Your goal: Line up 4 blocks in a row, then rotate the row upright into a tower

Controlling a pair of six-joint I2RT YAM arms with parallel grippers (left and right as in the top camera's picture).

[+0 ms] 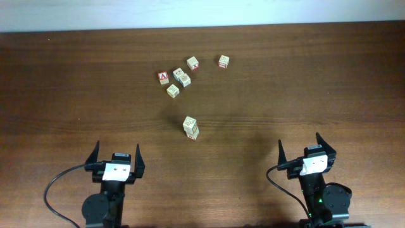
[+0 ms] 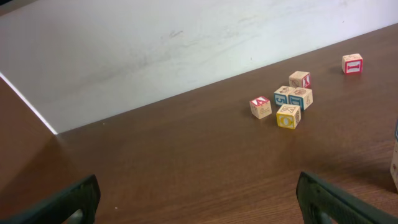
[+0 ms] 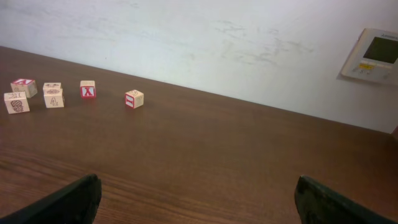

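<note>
Two blocks (image 1: pixel 190 127) stand stacked on the table (image 1: pixel 76 95), others scattered beyond

Dark wood table (image 1: pixel 63 95) w/ white wall (image 3: pixel 217 37) behind, wall panel (image 3: pixel 376 56) at right.

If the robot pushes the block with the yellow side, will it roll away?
Probably not: the yellow block is a cube sitting flat on the table, so it should slide. It looks like small wood, likely light and stiff. Pushed high up, it might tip onto another face.
</note>
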